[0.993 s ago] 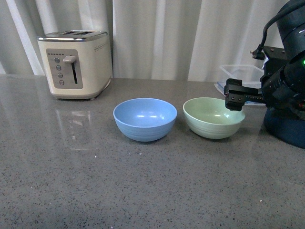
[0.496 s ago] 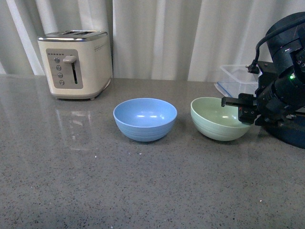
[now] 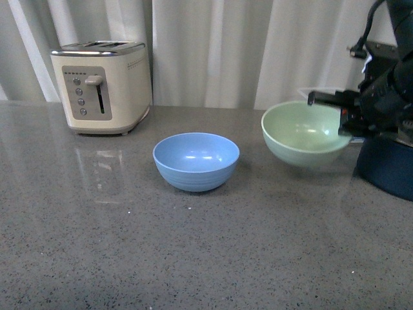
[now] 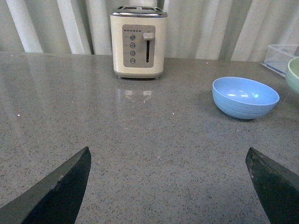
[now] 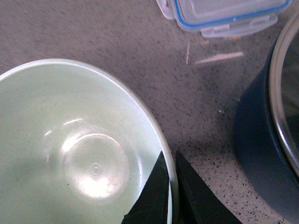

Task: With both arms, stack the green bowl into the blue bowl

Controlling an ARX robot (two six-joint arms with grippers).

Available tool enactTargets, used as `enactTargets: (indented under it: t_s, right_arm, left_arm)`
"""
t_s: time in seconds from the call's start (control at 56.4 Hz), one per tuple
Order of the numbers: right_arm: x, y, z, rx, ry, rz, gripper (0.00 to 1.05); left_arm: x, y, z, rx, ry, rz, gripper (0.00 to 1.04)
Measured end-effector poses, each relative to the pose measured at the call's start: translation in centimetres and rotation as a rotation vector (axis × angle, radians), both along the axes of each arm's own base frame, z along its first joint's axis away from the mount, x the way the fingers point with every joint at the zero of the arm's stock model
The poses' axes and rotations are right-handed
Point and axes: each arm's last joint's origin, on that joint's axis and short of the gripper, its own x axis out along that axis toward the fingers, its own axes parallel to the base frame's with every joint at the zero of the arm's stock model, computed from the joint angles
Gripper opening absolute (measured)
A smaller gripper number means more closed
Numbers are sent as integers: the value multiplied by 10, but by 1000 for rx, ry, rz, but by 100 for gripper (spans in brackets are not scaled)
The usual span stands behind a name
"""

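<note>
The pale green bowl hangs in the air at the right, lifted off the grey counter and tilted slightly. My right gripper is shut on its right rim; in the right wrist view the two black fingers pinch the rim, one inside and one outside the green bowl. The light blue bowl sits upright and empty on the counter at centre, to the left of the green bowl; it also shows in the left wrist view. My left gripper is open and empty, low over bare counter, well short of the blue bowl.
A cream toaster stands at the back left. A dark navy pot sits right under the right arm, close to the green bowl. A clear lidded container lies behind it. White curtains close off the back.
My right gripper has closed on the green bowl's right rim and lifted it off the counter, upward and slightly back. The blue bowl and left arm have not moved.
</note>
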Motion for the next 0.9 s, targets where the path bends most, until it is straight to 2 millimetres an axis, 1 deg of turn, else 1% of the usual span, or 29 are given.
enactTargets:
  t_s: [0.053,0.089,0.106,0.142,0.195,0.213,0.319,0.408,0.514,0.621,0.638,0.709,0.904]
  right_arm:
    - [-6,10,16,13,-41,33,1]
    - [-10,21,30,24,-75,69,1]
    - [-11,24,32,26,-82,76,1]
    - [-13,36,41,31,-109,110,1]
    - [-14,48,47,33,-129,141,1]
    - [-15,55,50,31,-141,157,1]
    - [-16,85,55,7,-175,212,1]
    - [-14,108,52,-1,-190,252,1]
    - [-8,124,42,-11,-173,275,1]
    - [-2,130,29,-27,-146,272,1]
    - [0,132,23,-36,-136,269,1]
    - [4,134,13,-54,-116,261,1]
    - [10,136,-7,-75,-70,260,1]
  left_arm:
    - [0,0,0,0,0,0,98]
    - [0,0,0,0,0,0,98]
    - [0,0,0,0,0,0,98]
    - [0,0,0,0,0,0,98]
    - [0,0,0,0,0,0,98]
    - [0,0,0,0,0,0,98]
    - [0,0,0,0,0,0,98]
    - [0,0,0,0,0,0,98]
    - [0,0,0,0,0,0,98]
    - [0,0,0,0,0,0,98]
    - [0,0,0,0,0,0,98]
    - [0,0,0,0,0,0,98]
    - [0,0,0,0,0,0,98]
